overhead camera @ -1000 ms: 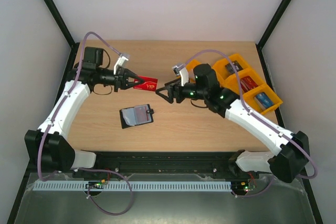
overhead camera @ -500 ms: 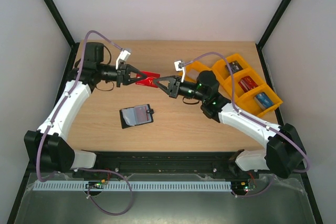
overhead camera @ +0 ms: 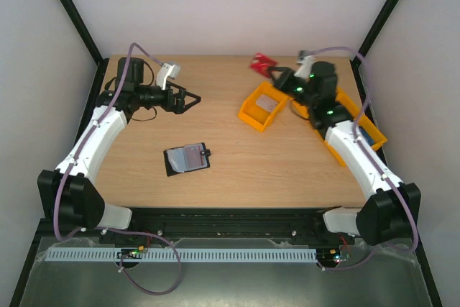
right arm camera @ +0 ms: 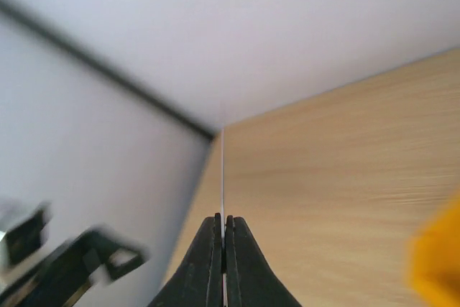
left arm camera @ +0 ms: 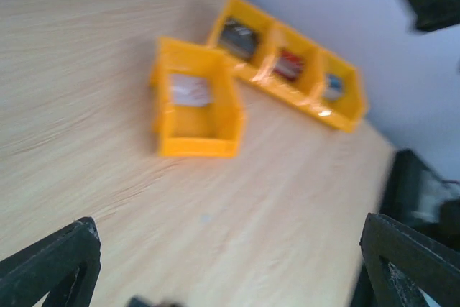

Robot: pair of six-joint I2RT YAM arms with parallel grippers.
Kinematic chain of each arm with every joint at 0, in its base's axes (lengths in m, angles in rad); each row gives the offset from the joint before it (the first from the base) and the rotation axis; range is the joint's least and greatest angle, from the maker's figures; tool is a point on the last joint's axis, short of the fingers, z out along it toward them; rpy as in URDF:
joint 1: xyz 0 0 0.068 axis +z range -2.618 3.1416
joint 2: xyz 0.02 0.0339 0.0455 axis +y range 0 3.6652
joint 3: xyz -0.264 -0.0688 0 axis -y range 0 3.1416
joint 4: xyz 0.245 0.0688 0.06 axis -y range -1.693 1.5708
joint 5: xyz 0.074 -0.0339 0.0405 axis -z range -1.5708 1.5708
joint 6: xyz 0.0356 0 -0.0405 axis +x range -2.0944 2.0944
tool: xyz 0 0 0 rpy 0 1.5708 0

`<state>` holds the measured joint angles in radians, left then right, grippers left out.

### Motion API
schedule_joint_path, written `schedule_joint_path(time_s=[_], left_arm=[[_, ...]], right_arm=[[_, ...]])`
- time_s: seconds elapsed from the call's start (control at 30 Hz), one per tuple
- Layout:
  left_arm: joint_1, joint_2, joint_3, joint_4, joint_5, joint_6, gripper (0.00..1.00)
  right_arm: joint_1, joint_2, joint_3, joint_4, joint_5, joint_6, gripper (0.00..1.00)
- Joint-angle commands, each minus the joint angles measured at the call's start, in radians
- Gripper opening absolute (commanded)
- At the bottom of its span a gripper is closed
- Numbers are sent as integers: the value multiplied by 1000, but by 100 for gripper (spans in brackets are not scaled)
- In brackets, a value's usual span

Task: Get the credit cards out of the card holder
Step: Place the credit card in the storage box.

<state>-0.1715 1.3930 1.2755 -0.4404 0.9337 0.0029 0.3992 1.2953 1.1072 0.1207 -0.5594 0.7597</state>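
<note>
The card holder [overhead camera: 187, 157], a black wallet lying open with a pale pocket showing, rests on the table in front of the left arm. One red credit card [overhead camera: 262, 62] hangs in the air near the back edge, with my right gripper [overhead camera: 274, 71] shut on it. In the right wrist view the card [right arm camera: 223, 170] appears edge-on as a thin pale line between the closed tips of the right gripper [right arm camera: 223, 219]. My left gripper [overhead camera: 191, 98] is open and holds nothing, well behind the wallet. Its fingers [left arm camera: 54, 264] frame bare table in the left wrist view.
A single orange bin [overhead camera: 262, 106] sits right of centre with something pale inside [left arm camera: 188, 91]. A row of orange bins [left arm camera: 291, 70] holding small items lies along the right side, partly under the right arm [overhead camera: 352, 141]. Black frame posts stand at the back corners.
The red card passed from the left gripper to the right one. The left gripper opened and drew back left. The right arm swung the card up and toward the back right.
</note>
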Motion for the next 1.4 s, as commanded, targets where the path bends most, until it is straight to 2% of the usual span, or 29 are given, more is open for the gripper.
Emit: schedule_joint_path(time_s=[0.0, 0.07, 0.17, 0.3, 0.43, 0.53, 0.8, 0.93, 1.07, 1.27, 1.37], left_arm=[[29, 18, -52, -21, -328, 116, 99], [34, 25, -81, -16, -395, 146, 100], [43, 56, -104, -30, -418, 184, 99], [73, 129, -86, -54, -447, 142, 99], [98, 152, -78, -58, -446, 138, 99], [98, 145, -85, -54, -457, 136, 100], [101, 153, -91, -59, -484, 146, 99], [102, 158, -86, -64, -481, 145, 100], [102, 182, -76, -82, -466, 150, 100], [111, 182, -67, -89, -458, 146, 100], [113, 191, -65, -93, -456, 147, 99]], right_arm=[[-253, -39, 60, -377, 125, -52, 2], [-354, -34, 85, -464, 135, -86, 2], [-521, -31, 85, -550, 111, -155, 2], [-745, -40, 54, -628, 75, -222, 2], [-860, -28, 48, -657, 173, -276, 2], [-917, 4, 55, -672, 179, -280, 2], [-933, 79, 49, -668, 257, -288, 2], [-914, 149, 77, -637, 70, -263, 2], [-846, 157, 58, -561, 92, -210, 2], [-834, 254, 33, -433, 94, -130, 2], [-818, 317, 70, -437, 77, -104, 2]])
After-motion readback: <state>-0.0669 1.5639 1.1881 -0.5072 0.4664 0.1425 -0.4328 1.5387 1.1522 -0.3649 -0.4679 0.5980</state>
